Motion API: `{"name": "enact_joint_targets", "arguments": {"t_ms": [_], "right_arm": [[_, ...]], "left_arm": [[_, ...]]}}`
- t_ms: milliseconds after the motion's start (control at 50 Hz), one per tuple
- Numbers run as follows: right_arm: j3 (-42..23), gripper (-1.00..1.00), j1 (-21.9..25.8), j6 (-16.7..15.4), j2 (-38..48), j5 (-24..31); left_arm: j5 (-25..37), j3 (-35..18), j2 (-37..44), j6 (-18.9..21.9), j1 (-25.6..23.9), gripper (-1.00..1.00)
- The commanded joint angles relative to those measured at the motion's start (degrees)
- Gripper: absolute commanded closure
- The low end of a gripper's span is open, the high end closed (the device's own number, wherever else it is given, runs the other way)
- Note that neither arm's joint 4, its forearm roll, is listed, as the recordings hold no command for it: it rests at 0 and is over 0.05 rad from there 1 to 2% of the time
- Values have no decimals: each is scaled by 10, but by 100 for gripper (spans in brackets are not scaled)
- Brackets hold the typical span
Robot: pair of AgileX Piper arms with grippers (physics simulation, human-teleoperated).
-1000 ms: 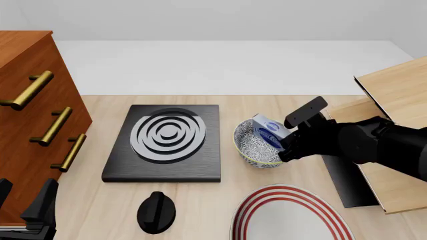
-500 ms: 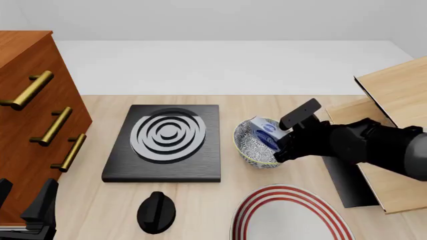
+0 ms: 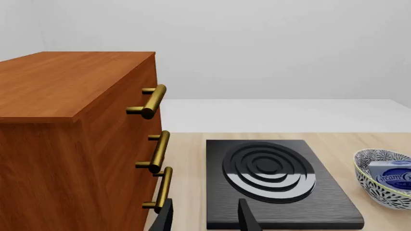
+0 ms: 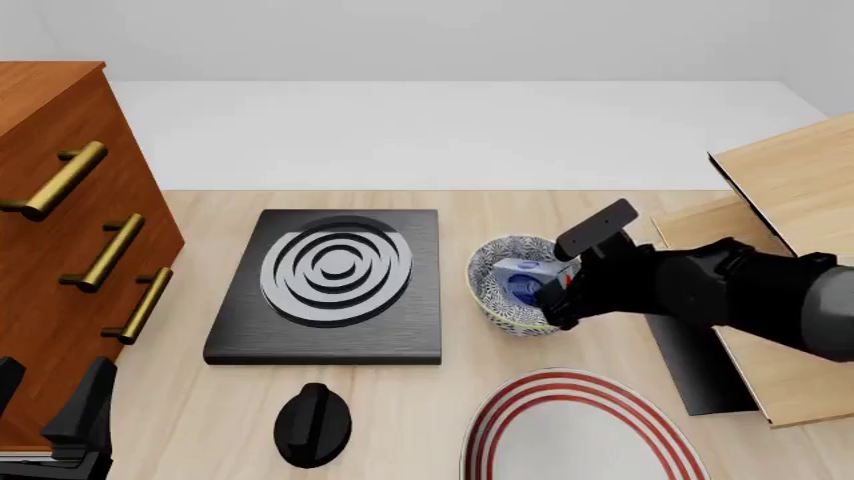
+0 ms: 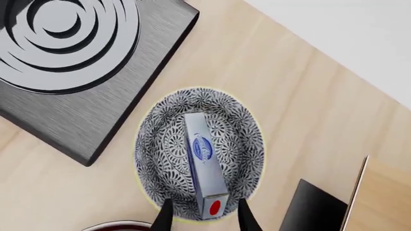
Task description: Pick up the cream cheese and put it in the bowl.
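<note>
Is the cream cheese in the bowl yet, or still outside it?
In. The right wrist view shows the cream cheese lying inside the bowl, within its rim, one end between the right gripper fingertips.

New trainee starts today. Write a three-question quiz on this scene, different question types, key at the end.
1. True or false: the cream cheese lies inside the bowl.
2. Which sits nearest the bowl's left side in the front view: A) the black burner plate B) the wooden drawer cabinet C) the black knob?
3. Fill in: the right hand has its fingers ____ on either side of the box.

Key: 1 true; 2 A; 3 apart, open.
</note>
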Motion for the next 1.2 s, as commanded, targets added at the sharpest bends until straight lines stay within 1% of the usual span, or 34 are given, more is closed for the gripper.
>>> {"name": "enact_joint_targets", "arguments": {"t_ms": [20, 260, 480, 680, 800, 820, 900, 940, 960, 1000, 1040, 1060, 1100, 1200], "right_arm": [[1, -100, 5, 4, -1, 1], [1, -100, 10, 7, -12, 10], [-37, -100, 9, 1, -63, 69], [-49, -100, 6, -2, -102, 100], [-47, -100, 17, 9, -144, 114], [-45, -100, 26, 18, -168, 119], [-36, -100, 38, 25, -199, 123], [-31, -100, 51, 39, -225, 126], [-27, -100, 55, 38, -231, 128], [-20, -100, 64, 47, -253, 129], [-15, -100, 68, 46, -260, 130], [-15, -100, 70, 50, -266, 131], [-9, -100, 71, 47, -274, 131], [-6, -100, 77, 60, -312, 143]], "left_arm": [[0, 0, 0, 0, 0, -100], [0, 0, 0, 0, 0, -100], [0, 0, 0, 0, 0, -100], [0, 0, 0, 0, 0, -100], [0, 0, 0, 0, 0, -100], [0, 0, 0, 0, 0, -100], [0, 0, 0, 0, 0, -100], [0, 0, 0, 0, 0, -100], [0, 0, 0, 0, 0, -100], [0, 0, 0, 0, 0, -100], [0, 0, 0, 0, 0, -100], [0, 0, 0, 0, 0, -100], [0, 0, 0, 0, 0, -100], [0, 0, 0, 0, 0, -100]]}}
